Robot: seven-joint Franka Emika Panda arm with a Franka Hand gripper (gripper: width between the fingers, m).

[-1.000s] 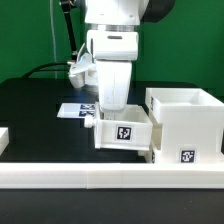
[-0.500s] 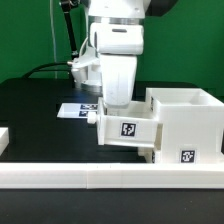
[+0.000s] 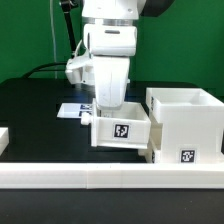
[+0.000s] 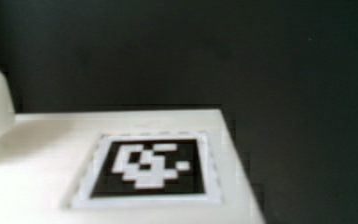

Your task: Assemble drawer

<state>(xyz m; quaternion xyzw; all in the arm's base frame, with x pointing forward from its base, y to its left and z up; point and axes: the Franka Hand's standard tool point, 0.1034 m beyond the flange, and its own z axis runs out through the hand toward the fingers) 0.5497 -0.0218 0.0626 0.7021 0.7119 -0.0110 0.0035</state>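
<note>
The drawer point(image 3: 122, 133) is a low white tray with a square marker on its near wall and a small knob point(image 3: 88, 117) on its end toward the exterior view's left. Its other end is just short of the taller white housing point(image 3: 190, 115). My gripper point(image 3: 111, 110) reaches straight down into the drawer's far side. Its fingertips are hidden behind the drawer wall, and it appears shut on that wall. The wrist view shows a white wall point(image 4: 34, 150) with a marker point(image 4: 149, 165) up close, and no fingers.
The marker board point(image 3: 72, 108) lies flat on the black table behind the drawer. A long white rail point(image 3: 100, 180) runs along the front. A white edge point(image 3: 3, 137) shows at the exterior view's far left. Black cables hang behind the arm.
The drawer and gripper moved together toward the housing and slightly up, then came back toward the exterior view's left and down to about where they started.
</note>
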